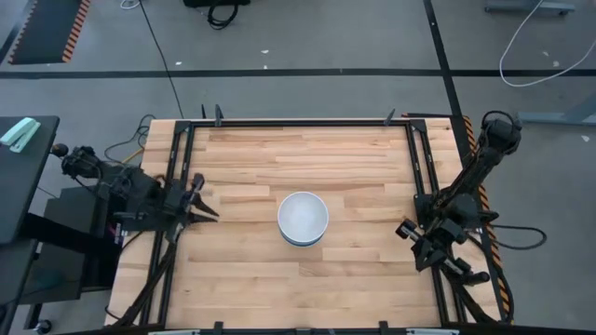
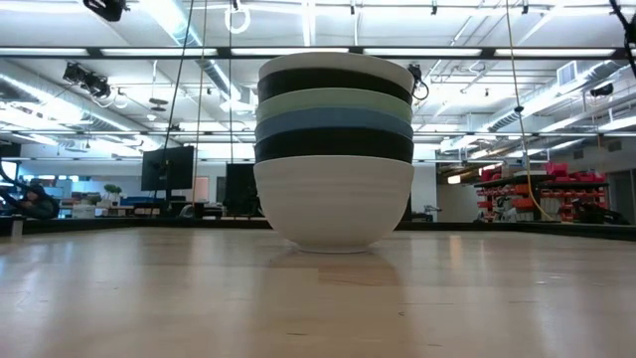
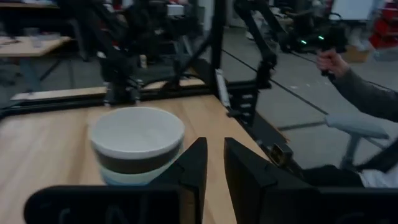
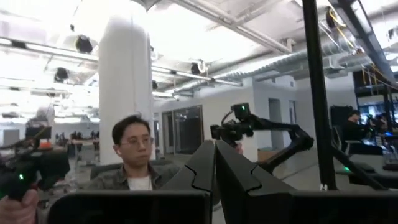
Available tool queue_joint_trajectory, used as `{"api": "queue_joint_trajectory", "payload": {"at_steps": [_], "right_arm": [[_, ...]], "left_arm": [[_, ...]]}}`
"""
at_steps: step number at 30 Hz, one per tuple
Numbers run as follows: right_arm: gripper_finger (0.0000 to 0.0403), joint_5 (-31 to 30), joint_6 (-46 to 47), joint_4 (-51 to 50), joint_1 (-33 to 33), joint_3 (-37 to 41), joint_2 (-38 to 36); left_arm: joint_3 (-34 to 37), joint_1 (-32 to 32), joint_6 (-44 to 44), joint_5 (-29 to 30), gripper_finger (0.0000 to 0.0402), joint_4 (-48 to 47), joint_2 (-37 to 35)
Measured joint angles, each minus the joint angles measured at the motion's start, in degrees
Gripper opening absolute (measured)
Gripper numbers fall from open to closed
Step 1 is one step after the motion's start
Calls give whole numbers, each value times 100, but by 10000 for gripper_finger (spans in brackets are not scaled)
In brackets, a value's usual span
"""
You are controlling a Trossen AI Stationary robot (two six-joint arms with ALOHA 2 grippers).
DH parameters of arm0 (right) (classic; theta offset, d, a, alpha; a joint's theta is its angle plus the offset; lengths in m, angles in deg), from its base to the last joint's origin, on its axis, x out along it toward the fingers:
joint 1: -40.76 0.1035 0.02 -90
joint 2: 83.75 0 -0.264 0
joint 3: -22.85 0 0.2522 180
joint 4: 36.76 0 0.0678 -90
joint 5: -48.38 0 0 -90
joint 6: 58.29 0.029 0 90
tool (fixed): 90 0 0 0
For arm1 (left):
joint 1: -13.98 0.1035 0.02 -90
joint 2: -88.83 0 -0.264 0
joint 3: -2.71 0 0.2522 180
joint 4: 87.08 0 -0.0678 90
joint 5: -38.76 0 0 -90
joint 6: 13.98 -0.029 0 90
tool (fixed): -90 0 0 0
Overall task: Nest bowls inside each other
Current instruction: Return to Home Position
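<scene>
Bowls [image 1: 303, 219]: six, nested in one stack at the middle of the table [image 1: 354, 158]. Order from bottom to top is white, black, blue, mint green, black, white.
Left gripper [image 3: 215, 143]: at the table's left edge, facing the stack, fingers slightly parted, empty.
Right gripper [image 4: 215, 144]: at the right edge, fingers pressed together, empty.

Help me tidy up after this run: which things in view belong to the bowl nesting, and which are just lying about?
Job: nested bowl stack, centred on the table; left gripper and right gripper at its sides.
Lying about: pale green item on the side stand; white cable on the floor.
</scene>
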Motion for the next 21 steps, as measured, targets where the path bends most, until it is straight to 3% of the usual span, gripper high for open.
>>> {"api": "queue_joint_trajectory", "payload": {"at_steps": [13, 21], "right_arm": [[23, 1433, 264, -162, -976, 213, -849], [23, 1817, 474, -377, -1430, 213, -1136]], "left_arm": [[-53, 977, -166, 198, 71, 113, -653], [-61, 1201, -328, -566, 62, 358, -1492]]}}
